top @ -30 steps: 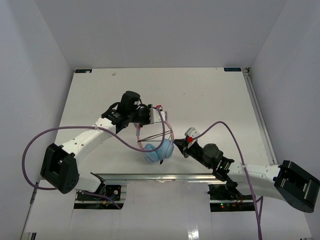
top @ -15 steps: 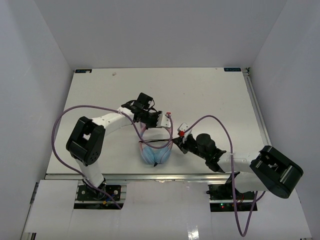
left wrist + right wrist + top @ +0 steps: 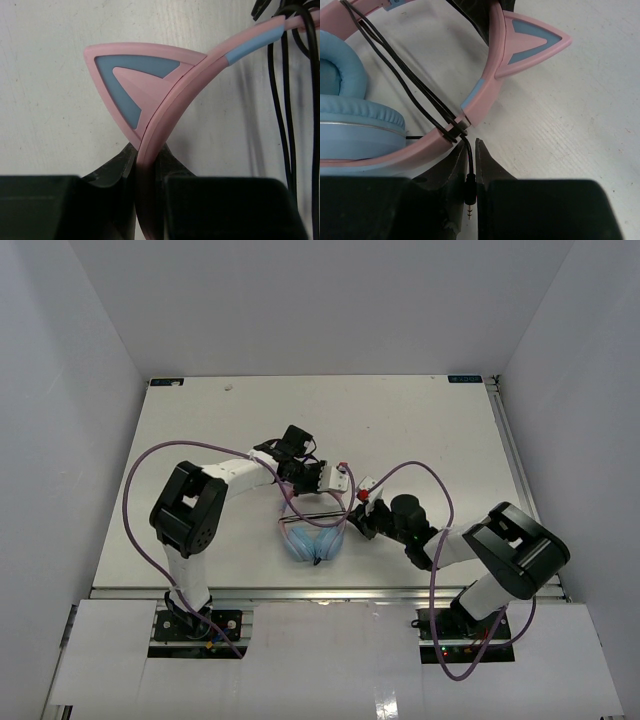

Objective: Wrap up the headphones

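The headphones lie on the white table with their light-blue ear cups (image 3: 312, 542) side by side near the front. The pink headband (image 3: 343, 502) arches up from them. My left gripper (image 3: 334, 478) is shut on the headband (image 3: 165, 125) just below a cat ear (image 3: 131, 82). My right gripper (image 3: 363, 514) is shut on the black cable's plug end (image 3: 469, 187) right beside the headband (image 3: 487, 92). Strands of the black cable (image 3: 405, 82) cross the headband and run past an ear cup (image 3: 355, 117). The cable also shows in the left wrist view (image 3: 284, 105).
Thick purple arm cables (image 3: 140, 495) loop over the table on the left, and another (image 3: 425, 480) arcs over the right arm. A metal rail (image 3: 250, 592) runs along the table's front edge. Grey walls stand on three sides.
My left gripper has moved right and forward with the headband. My right gripper has moved down by the headband with the plug end. The headphones shifted slightly.
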You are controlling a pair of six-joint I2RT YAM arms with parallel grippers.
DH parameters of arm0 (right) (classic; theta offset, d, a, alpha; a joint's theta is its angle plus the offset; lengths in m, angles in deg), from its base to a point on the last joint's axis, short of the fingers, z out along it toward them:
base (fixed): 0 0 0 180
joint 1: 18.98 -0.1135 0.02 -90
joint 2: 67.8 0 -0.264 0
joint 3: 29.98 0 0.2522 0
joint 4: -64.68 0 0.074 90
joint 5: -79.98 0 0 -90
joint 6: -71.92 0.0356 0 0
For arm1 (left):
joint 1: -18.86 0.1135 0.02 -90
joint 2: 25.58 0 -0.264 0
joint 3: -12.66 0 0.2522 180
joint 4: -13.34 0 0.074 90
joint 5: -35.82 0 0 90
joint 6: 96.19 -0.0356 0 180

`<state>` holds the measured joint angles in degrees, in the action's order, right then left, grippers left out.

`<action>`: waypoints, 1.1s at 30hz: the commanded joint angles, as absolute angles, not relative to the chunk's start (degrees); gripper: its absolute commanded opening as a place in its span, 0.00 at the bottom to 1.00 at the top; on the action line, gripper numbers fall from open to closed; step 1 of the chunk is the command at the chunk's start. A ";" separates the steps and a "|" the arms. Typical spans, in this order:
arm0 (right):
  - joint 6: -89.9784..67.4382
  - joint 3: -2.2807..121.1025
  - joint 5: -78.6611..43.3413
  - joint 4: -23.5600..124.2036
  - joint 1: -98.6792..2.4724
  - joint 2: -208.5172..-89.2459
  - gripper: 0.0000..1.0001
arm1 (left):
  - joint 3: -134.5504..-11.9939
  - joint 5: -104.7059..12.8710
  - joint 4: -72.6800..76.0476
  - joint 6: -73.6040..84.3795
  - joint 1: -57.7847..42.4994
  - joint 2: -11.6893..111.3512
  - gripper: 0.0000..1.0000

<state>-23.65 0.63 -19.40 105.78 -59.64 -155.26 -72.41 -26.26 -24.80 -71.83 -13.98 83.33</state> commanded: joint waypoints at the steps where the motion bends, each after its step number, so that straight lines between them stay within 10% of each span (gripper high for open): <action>1: -24.40 3.23 -18.07 112.18 -55.62 -157.24 0.16 | -72.24 -31.92 -28.61 -76.33 -12.52 83.89 0.14; 21: -24.76 7.68 -21.88 112.70 -53.34 -165.28 0.16 | -73.44 -28.25 -27.14 -75.45 -12.52 85.96 0.56; 23: -24.59 8.21 -22.06 112.70 -53.08 -166.15 0.17 | -73.52 -28.08 -26.88 -75.45 -12.52 85.96 0.65; 25: -24.26 8.72 -22.28 112.68 -52.88 -166.79 0.20 | -73.52 -27.99 -26.79 -75.41 -12.52 85.80 0.98; 33: -22.34 10.23 -20.50 112.48 -52.24 -168.34 0.31 | -74.10 -26.22 -26.48 -72.93 -12.47 83.79 0.98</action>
<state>-23.20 8.33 -22.07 108.86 -52.94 -167.83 -74.05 -28.23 -24.20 -74.52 -12.52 85.01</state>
